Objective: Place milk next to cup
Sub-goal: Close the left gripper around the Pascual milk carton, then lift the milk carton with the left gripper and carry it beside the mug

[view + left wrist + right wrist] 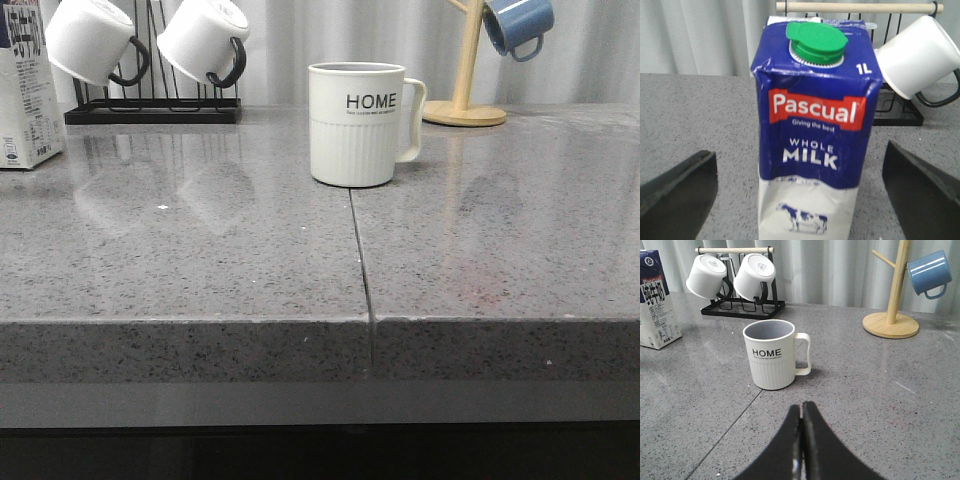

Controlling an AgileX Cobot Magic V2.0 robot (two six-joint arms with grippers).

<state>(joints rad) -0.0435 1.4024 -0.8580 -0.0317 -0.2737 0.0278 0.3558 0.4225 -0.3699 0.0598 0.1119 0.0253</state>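
The milk (25, 85) stands upright at the far left edge of the grey counter, partly cut off in the front view. In the left wrist view the milk (815, 135) fills the middle, green cap on top, between my open left gripper's (800, 192) two dark fingers (677, 187), which stand apart from it on either side. The cream-white HOME cup (357, 122) stands near the counter's middle, handle to the right. In the right wrist view the cup (772, 355) is just ahead of my right gripper (801, 407), which is shut and empty. No gripper shows in the front view.
A black rack (150, 108) with two white mugs with black handles (95, 40) stands at the back left, close behind the milk. A wooden mug tree (463, 105) with a blue mug (517, 25) is at the back right. A seam (362, 265) runs down the counter.
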